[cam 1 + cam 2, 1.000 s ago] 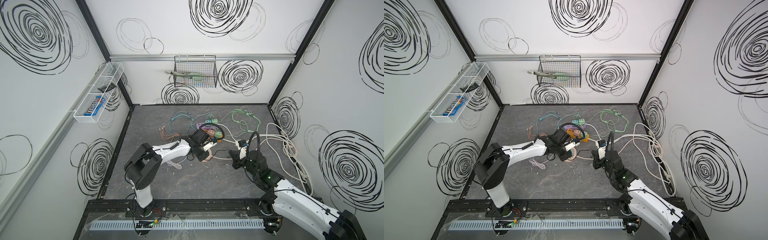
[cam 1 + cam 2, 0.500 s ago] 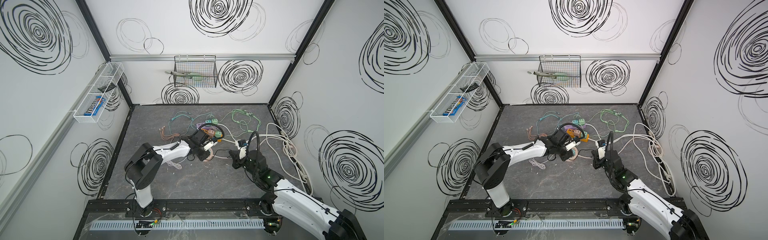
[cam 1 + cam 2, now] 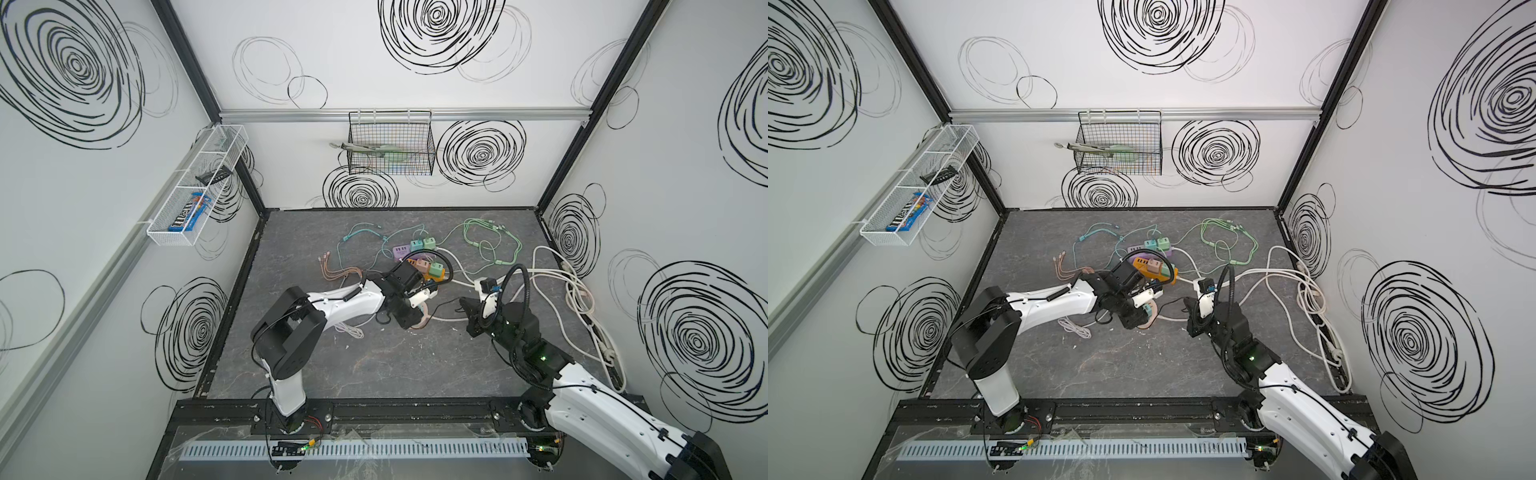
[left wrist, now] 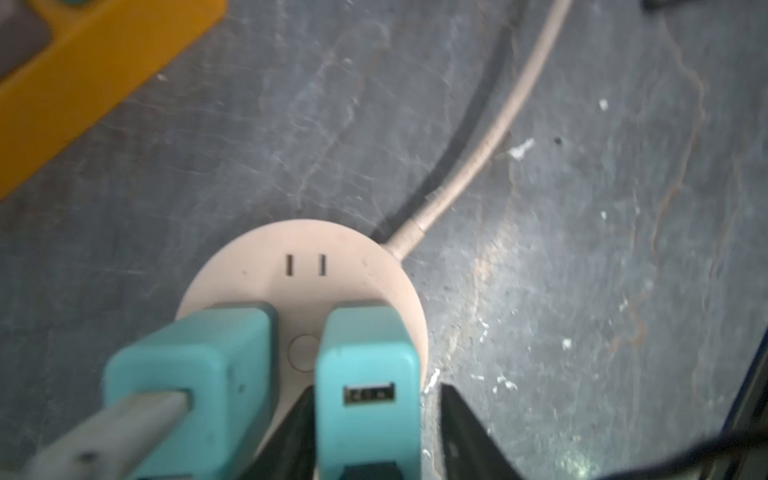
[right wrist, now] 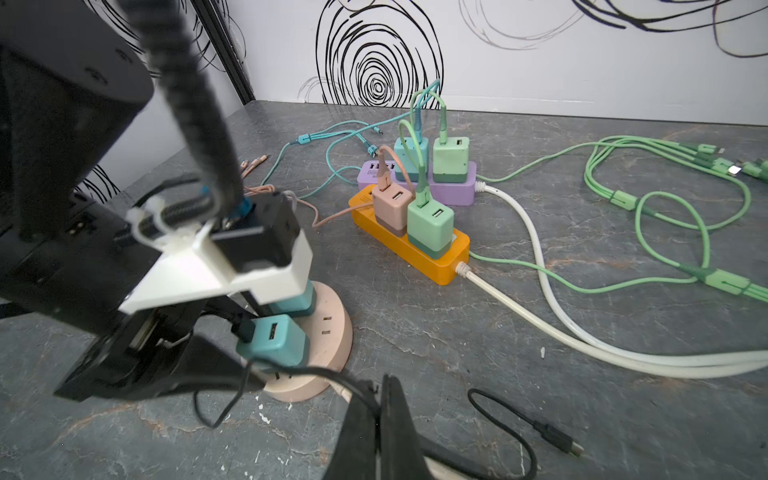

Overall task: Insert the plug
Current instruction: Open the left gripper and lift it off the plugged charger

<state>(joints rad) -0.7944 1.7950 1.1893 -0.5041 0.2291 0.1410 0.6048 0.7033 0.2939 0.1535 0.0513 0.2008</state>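
At mid-bench, the left claw (image 4: 376, 390) stands apart around a teal plug (image 4: 365, 357) seated in the round socket (image 4: 307, 249).

Its fingers (image 4: 469, 436) flank the plug, one against it, one just clear. A second plug (image 4: 195, 374) sits alongside in the same socket on the grey bench (image 4: 602, 249). The right claw (image 5: 385, 388), fingers together, points mostly sideways by the socket's beige cord (image 4: 498, 137); whether it pins anything cannot be told. Beyond lie an orange strip (image 5: 419, 255) and a purple strip (image 5: 457, 189), two adapters (image 5: 430, 224) on each, and green cables (image 5: 725, 282).

Left tool (image 4: 376, 388) wider around teal plug (image 4: 365, 357)
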